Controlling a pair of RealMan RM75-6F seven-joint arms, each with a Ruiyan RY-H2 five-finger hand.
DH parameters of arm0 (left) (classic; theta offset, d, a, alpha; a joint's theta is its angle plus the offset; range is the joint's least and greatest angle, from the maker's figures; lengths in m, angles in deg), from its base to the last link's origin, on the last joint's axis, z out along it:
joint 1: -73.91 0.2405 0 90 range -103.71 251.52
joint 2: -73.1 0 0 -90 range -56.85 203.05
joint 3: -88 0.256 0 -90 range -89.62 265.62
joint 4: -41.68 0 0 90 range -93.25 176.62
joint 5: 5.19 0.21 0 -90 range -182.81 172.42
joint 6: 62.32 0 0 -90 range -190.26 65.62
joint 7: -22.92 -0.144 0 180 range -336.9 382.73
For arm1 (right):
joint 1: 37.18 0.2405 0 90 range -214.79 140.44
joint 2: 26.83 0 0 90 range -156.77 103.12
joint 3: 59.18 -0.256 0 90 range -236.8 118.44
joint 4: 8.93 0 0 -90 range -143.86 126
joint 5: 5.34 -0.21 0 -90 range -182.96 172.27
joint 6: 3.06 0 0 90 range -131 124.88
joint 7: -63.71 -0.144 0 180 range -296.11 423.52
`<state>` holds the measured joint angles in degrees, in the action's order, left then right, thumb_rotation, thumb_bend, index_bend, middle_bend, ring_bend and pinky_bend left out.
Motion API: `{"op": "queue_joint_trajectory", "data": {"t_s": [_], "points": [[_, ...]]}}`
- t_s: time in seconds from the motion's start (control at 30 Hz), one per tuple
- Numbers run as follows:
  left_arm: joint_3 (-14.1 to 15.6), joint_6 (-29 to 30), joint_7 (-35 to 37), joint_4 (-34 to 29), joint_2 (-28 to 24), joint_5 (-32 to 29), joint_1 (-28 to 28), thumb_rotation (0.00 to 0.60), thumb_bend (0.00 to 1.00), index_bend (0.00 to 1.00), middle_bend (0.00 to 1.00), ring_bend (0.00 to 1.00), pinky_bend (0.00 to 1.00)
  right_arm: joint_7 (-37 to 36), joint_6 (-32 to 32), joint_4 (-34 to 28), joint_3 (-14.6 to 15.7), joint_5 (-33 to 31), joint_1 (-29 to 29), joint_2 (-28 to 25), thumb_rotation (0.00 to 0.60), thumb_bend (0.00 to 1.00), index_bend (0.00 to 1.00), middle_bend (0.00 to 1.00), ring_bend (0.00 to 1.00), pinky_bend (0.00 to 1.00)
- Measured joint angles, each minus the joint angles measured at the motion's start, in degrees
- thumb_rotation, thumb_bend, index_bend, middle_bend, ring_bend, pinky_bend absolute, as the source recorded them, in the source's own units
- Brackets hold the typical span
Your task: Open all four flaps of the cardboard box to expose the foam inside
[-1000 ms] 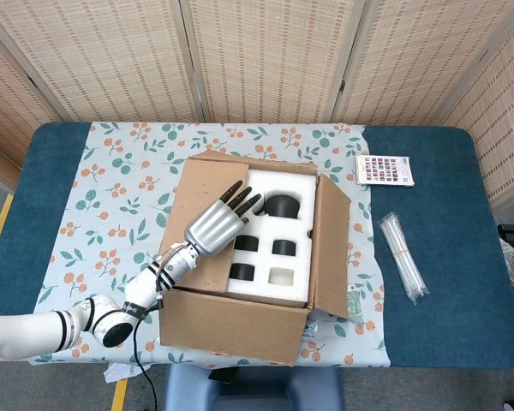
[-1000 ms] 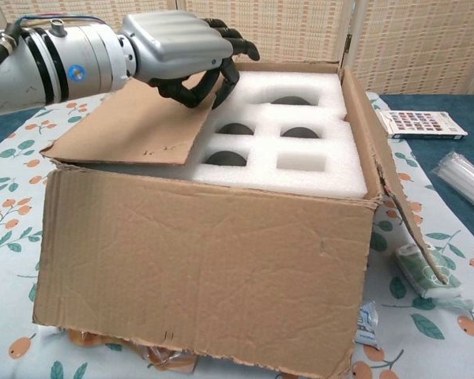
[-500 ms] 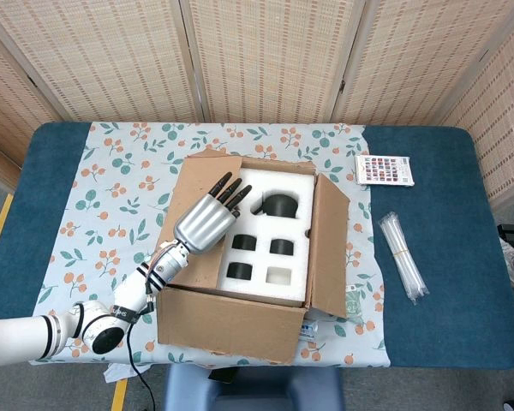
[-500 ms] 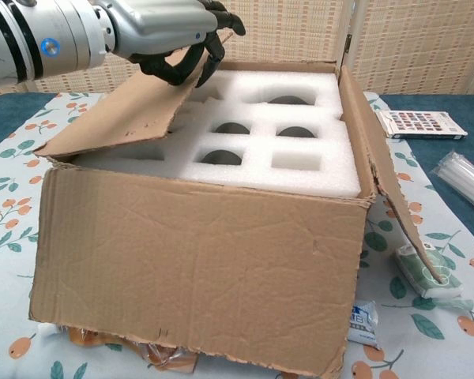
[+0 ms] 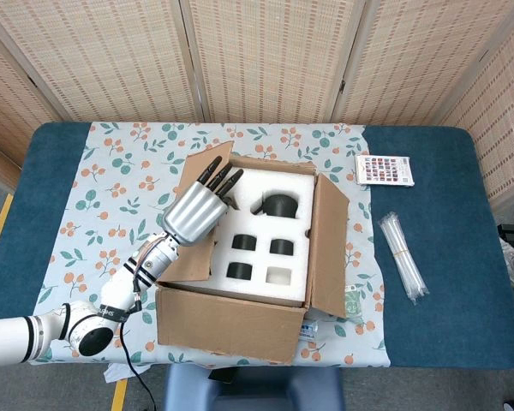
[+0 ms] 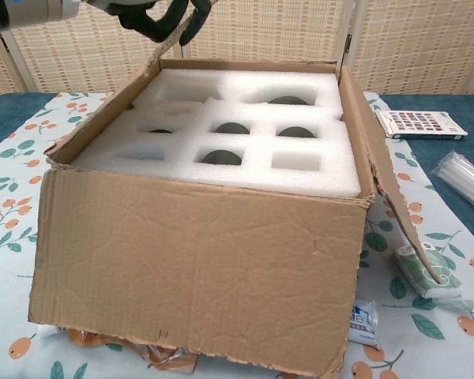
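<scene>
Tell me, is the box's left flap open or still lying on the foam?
Open. The left hand holds the left flap lifted off the white foam, whose cut-outs on that side show uncovered.

The top edge of the chest view is cutting off most of the left hand [image 6: 154,14], leaving only dark fingers [image 6: 167,17] showing. From the head view that hand [image 5: 193,210] is covering part of the left flap [image 5: 191,257] and the foam [image 5: 270,235] beneath. The print on the small card [image 5: 384,170] is reading too small. The box [image 6: 197,268] is hiding the packets [image 6: 363,325] under its front edge.
</scene>
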<state>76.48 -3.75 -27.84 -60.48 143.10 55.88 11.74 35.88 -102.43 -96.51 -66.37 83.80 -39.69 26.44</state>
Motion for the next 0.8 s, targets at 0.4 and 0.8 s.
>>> {"op": "queue_joint_trajectory", "data": {"t_s": [0.4,0.8], "points": [[-0.8,4.8,-4.8,-5.8,-5.9,-3.1,1.4,0.6,1.0,0.56,0.09,0.0,0.0,1.7,0.4,-0.7,0.1,0.4,0.4,0.3,0.385,0.49,0.26,0.0,0.0,0.0],[-0.4,6.3,-4.2,-3.8,-7.9,-6.2,3.1,0.6,1.0,0.53,0.09,0.0,0.0,1.6,1.1,-0.7,0.3,0.4,0.7,0.2,0.386,0.49,0.26,0.0,0.0,0.0]]}}
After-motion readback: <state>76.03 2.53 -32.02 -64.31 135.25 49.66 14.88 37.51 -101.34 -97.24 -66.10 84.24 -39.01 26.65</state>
